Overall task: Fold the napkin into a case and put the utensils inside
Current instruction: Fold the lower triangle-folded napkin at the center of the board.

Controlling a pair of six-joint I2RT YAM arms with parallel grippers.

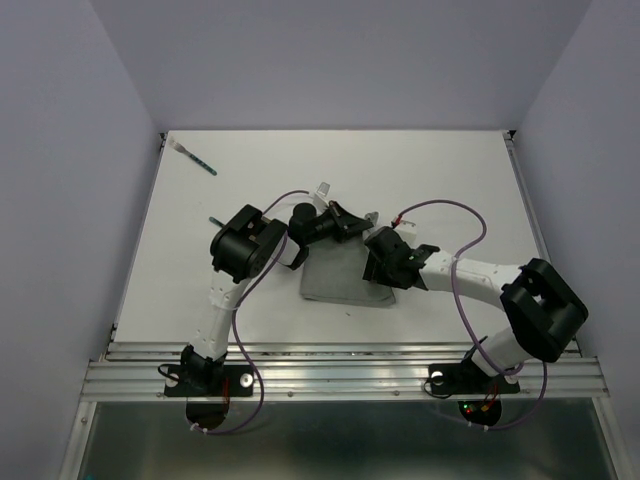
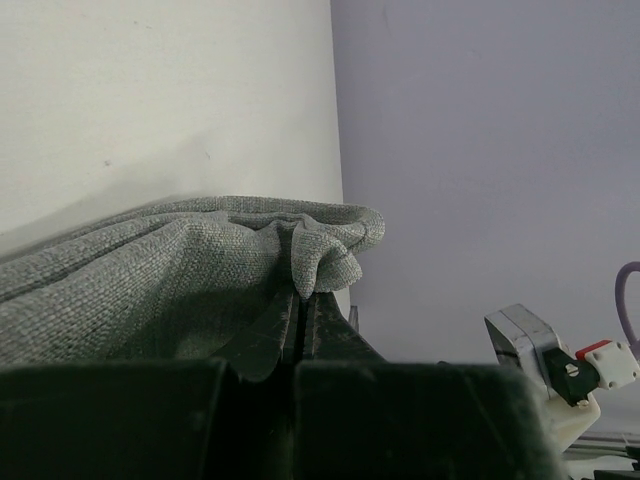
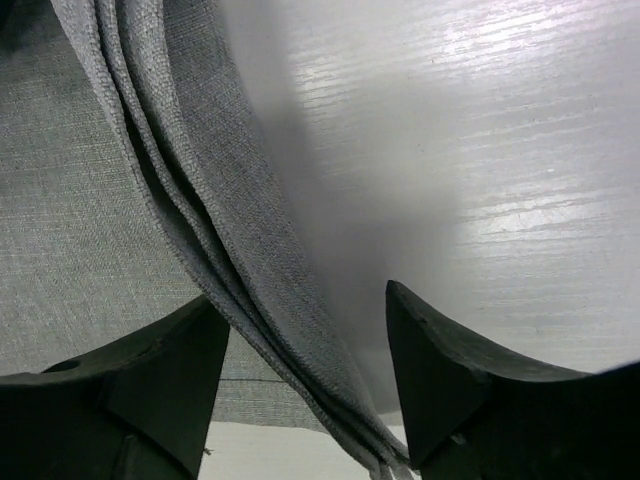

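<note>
As viewed from overhead, find the napkin (image 1: 340,285) near the middle of the white table (image 1: 450,180), slightly toward 6 o'clock, folded into a flat grey rectangle. Note both arms crossing above its 12 o'clock edge and hiding that edge. Find the left gripper (image 1: 352,224) at 12 o'clock of the cloth and the right gripper (image 1: 382,265) at its 2 o'clock corner. Find one utensil (image 1: 195,158) well apart from the cloth, toward 11 o'clock near the far left corner: slim, lying flat and slanted, with a dark teal handle and a pale end. Note a slim dark tip (image 1: 214,219) at 9 o'clock of the left arm's elbow, mostly hidden; kind not discernible.

Left wrist view: left gripper (image 2: 302,296) with fingers pressed together, pinching a bunched fold of the napkin (image 2: 150,270). Coarse woven grey cloth, puckered just above the pinch, draped away toward 9 o'clock. Behind it, smooth white table and a pale lilac wall (image 2: 480,150).

Right wrist view: right gripper (image 3: 300,375) with black fingers (image 3: 160,390) spread, standing either side of the napkin's stacked edge (image 3: 200,200) without clamping it. Several soft layers running from 11 o'clock to 6 o'clock between them. Glossy, finely grained table (image 3: 500,150) at 1 o'clock. Inside of the layers not visible; contents cannot be told.
</note>
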